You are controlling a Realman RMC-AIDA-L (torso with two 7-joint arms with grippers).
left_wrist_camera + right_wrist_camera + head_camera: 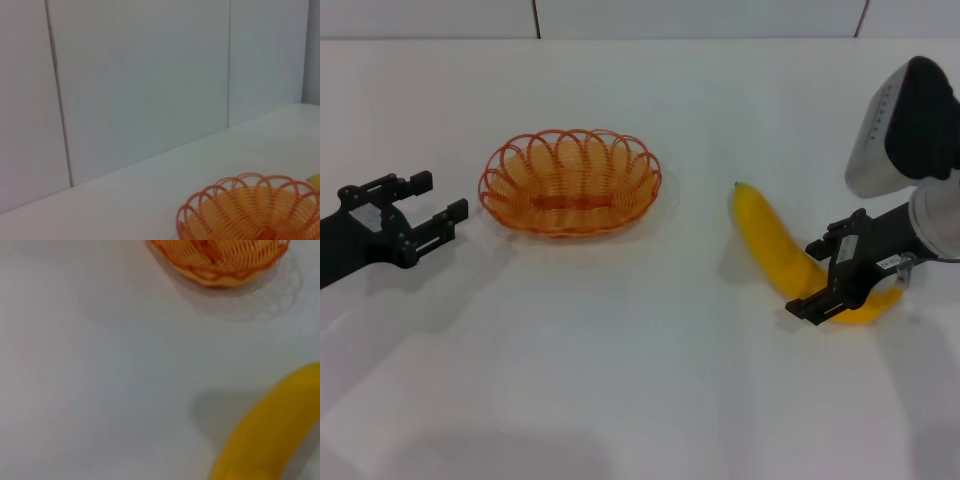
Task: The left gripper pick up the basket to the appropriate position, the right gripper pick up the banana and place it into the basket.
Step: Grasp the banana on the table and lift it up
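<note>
Black two-fingered left gripper (432, 202): fingers partly open, empty, just left of shallow orange looped-wire basket (570, 181), apart. Right of basket: curved bright yellow banana (778, 250) on white table (620, 380). Black right gripper (832, 275): fingers straddling banana's near end; contact unclear. White labels unreadable.

We held the left gripper (428, 208) low at the left side of the head view, its black arm entering from the left edge. Its two fingers were spread apart, pointing to the right, with nothing between them. We held the right gripper (832, 275) at the right side, on a black arm behind a large grey-white joint. Its fingers pointed to the left and stood apart. Neither wrist view showed its own arm's fingers.
</note>
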